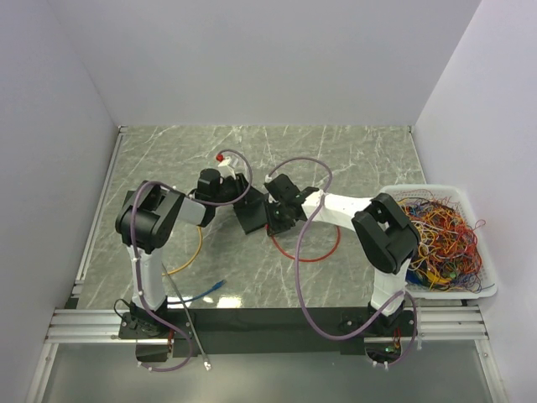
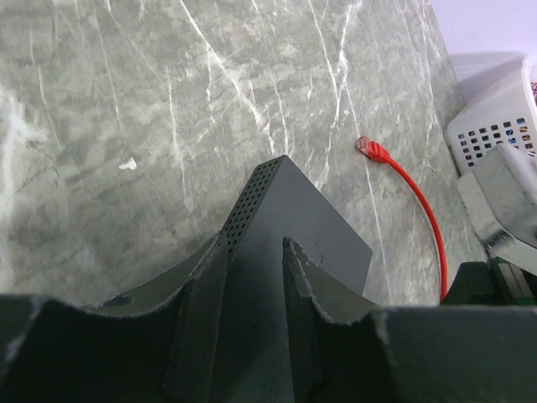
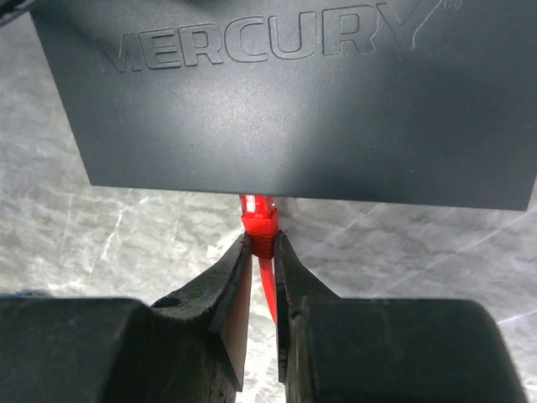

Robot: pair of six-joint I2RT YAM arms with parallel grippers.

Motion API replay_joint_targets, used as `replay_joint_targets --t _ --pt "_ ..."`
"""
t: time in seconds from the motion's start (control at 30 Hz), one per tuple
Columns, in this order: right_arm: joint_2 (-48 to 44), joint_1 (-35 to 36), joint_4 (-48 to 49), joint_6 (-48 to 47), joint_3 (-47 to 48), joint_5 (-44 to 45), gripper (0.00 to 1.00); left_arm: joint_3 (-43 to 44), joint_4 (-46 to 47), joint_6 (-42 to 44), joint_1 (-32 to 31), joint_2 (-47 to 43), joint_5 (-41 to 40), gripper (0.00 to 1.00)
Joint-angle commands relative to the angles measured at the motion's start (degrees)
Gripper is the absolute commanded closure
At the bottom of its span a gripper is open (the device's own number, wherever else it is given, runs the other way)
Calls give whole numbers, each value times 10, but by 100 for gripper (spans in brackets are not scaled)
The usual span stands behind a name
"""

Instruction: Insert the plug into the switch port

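Only the right wrist view shows the plug meeting the box. The right gripper (image 3: 262, 239) is clamped on a small red plastic plug (image 3: 258, 225) with a clear tip, at the centre of the frame. That tip touches the lower edge of the dark grey, flat rectangular plastic switch (image 3: 285, 109) filling the upper half. Whether the tip sits inside a port cannot be told. The thin red cable (image 3: 267, 290) runs down between the fingers. Raised letters on the switch's face read "MERCURY".

The left wrist view alone shows the switch's perforated side wall. There the left gripper (image 2: 253, 243) pinches the switch (image 2: 315, 231) from both sides at lower centre. At upper right a second red plug (image 2: 373, 151) lies loose on the grey marble-patterned table (image 2: 126, 101), near a white perforated plastic basket (image 2: 495, 126).

The top view gives the layout. Both arms meet at the centre of the frame around the switch (image 1: 250, 217), and the red cable (image 1: 315, 259) loops just below and right of it. A yellow cable (image 1: 198, 248) and a blue cable (image 1: 214, 288) lie at lower left. The basket (image 1: 436, 189) at the right edge holds a tangle of coloured wires (image 1: 436, 235).
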Motion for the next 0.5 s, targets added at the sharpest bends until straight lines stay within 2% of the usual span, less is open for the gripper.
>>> replay_joint_targets --t 0.0,0.47 --pt "23 -27 79 -19 43 58 100 -6 -41 6 -21 24 67 61" --pt "69 -41 126 -73 106 73 100 -28 6 11 -29 43 82 61"
